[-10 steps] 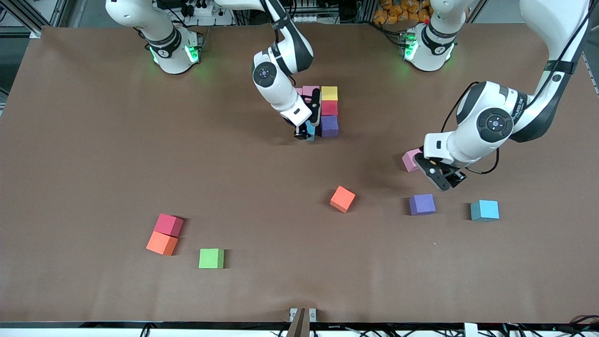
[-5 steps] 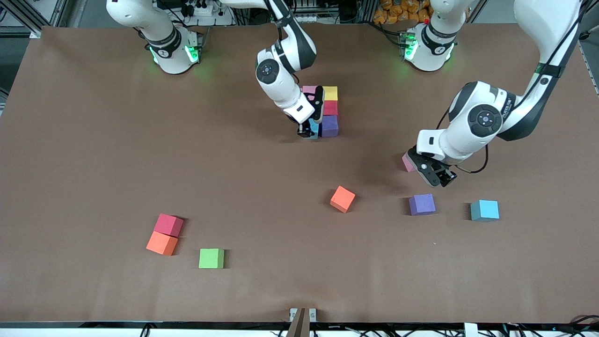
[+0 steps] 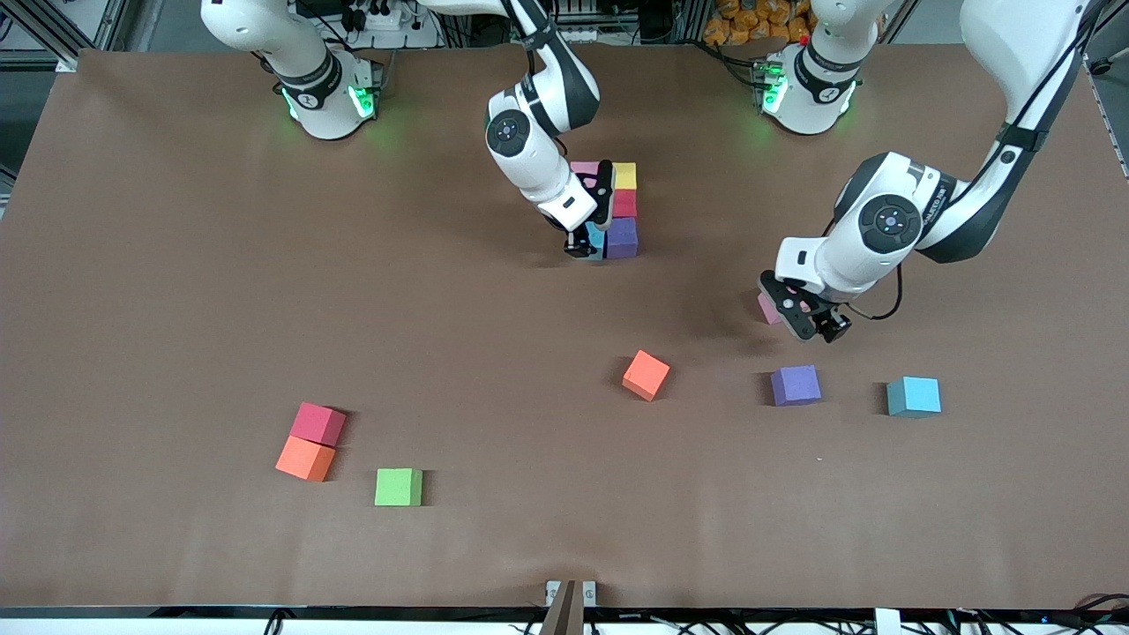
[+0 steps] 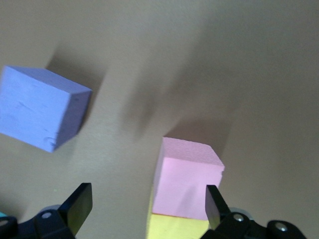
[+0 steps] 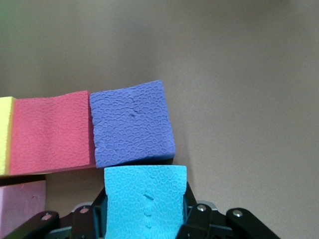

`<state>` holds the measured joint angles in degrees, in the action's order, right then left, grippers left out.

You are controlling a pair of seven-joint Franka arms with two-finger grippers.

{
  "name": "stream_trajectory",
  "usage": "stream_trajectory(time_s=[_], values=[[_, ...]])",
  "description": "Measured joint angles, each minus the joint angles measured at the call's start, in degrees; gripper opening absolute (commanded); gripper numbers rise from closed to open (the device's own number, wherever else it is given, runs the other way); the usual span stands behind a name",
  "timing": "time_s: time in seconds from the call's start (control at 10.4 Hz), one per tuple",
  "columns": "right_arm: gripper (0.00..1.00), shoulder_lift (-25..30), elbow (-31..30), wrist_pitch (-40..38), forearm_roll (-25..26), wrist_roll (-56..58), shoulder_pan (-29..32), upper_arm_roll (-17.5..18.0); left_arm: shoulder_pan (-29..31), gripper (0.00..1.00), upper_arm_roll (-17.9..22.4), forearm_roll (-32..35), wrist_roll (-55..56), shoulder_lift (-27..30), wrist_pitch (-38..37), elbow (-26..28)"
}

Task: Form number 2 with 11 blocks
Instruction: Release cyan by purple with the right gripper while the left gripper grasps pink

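Right claw [image 3: 584, 249] gripping light blue block [image 3: 596, 238] beside purple block [image 3: 622, 236], left claw [image 3: 804, 319] over pink block [image 3: 769, 309]

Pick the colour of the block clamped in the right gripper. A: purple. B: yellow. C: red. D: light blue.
D: the right gripper is shut on the light blue block, holding it against the purple block of the partly built number 2.

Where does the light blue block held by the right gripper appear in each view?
Front view: light blue block in the right gripper, beside the purple block.
Right wrist view, touching that purple block, the shared landmark.
Left wrist view: not in it.
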<state>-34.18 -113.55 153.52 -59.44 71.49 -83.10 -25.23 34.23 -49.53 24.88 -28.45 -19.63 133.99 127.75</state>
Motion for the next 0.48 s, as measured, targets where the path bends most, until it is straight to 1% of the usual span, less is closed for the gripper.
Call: stream_trajectory(time_s=[0.29, 0.48], values=[[0.14, -0.3, 0.4, 0.2, 0.0, 0.1, -0.2, 0.0, 0.1, 1.0, 0.0, 0.1, 1.3, 0.0, 3.4, 3.3], [0.14, -0.4, 0.5, 0.3, 0.0, 0.1, -0.6, 0.0, 0.3, 1.0, 0.0, 0.2, 1.3, 0.1, 3.8, 4.1]])
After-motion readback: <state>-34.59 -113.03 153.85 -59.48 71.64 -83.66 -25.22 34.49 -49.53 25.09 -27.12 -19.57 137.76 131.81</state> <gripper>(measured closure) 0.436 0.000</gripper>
